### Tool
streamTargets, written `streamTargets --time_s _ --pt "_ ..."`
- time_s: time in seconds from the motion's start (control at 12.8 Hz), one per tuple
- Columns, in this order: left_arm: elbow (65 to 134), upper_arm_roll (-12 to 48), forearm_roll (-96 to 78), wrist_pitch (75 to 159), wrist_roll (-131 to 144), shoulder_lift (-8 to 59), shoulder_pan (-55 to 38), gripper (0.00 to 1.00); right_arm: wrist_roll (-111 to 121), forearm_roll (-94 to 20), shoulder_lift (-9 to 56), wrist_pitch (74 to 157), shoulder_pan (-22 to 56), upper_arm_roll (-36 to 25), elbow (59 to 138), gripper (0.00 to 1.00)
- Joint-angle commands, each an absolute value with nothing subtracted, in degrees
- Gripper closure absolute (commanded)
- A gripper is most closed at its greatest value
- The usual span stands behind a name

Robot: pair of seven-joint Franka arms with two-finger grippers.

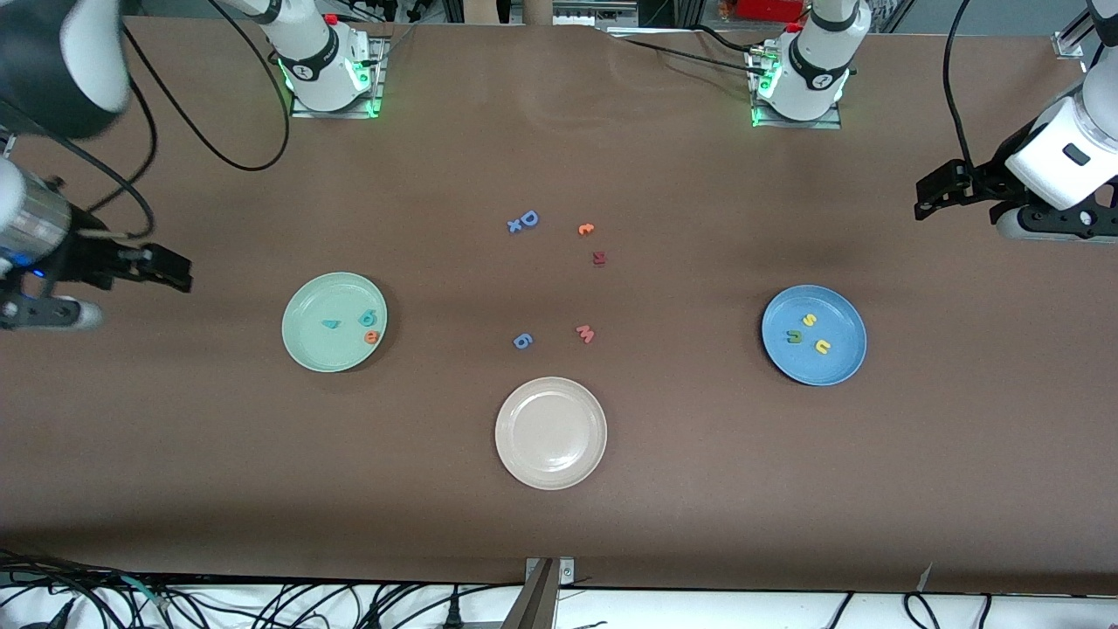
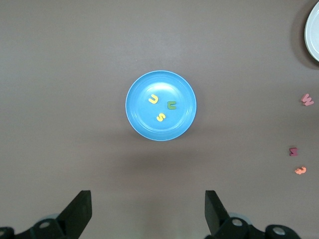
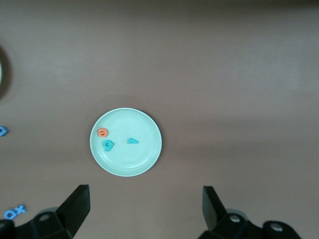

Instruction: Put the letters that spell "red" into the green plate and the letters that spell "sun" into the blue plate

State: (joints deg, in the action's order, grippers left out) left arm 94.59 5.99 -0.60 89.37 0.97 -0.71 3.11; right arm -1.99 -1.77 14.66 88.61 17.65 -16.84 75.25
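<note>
Fingers on your left end effector [image 2: 148, 211] stand spread wide with nothing between them, and it hangs high over the bare table at the left arm's end. The blue plate [image 2: 137, 117] lies ahead of and below that end effector, well apart from it and toward the middle of the table. In the plate sit the yellow s [image 2: 160, 117], the yellow u [image 2: 153, 99] and the olive-green n [image 2: 171, 105], close together but not touching.

Your right end effector [image 3: 146, 211] is just as wide open and just as empty, up over the table at the right arm's end. The green plate [image 3: 149, 154] lies ahead of and below it in the same way. In that plate are the orange e [image 3: 102, 132], the teal d [image 3: 108, 145] just beside it, and the teal r [image 3: 132, 141] a little apart; the r is so small that you may read its shape only loosely.

Judging by how things lie, both words are already sorted, so no coming move turns on either plate. If you did need a correction, each arm is the nearer one to its own plate. The leftovers lie between the two plates, well apart from both end effectors: the blue D [image 1: 527, 218], the blue 6-like letter [image 1: 521, 341], the pink m [image 1: 585, 333], the dark red letter [image 1: 598, 258], a small orange letter [image 1: 585, 229], and the beige-white plate [image 1: 515, 454].
</note>
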Motion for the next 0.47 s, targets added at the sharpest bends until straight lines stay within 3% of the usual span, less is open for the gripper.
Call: streamTargets --time_s 0.0,0.16,0.39 --pt "94.4 6.2 -1.4 88.9 1.4 -1.6 3.2 0.0 -5.1 0.6 8.9 89.5 9.2 -6.3 79.7 0.0" --pt "93.9 6.3 -1.3 88.8 1.6 -1.7 2.8 0.0 -5.1 0.9 4.8 96.4 6.8 -3.9 87.0 0.0" --pt "93.7 6.3 -1.1 88.8 1.1 -1.7 2.8 0.0 -5.4 0.8 5.3 97.1 7.2 -4.3 87.5 0.0"
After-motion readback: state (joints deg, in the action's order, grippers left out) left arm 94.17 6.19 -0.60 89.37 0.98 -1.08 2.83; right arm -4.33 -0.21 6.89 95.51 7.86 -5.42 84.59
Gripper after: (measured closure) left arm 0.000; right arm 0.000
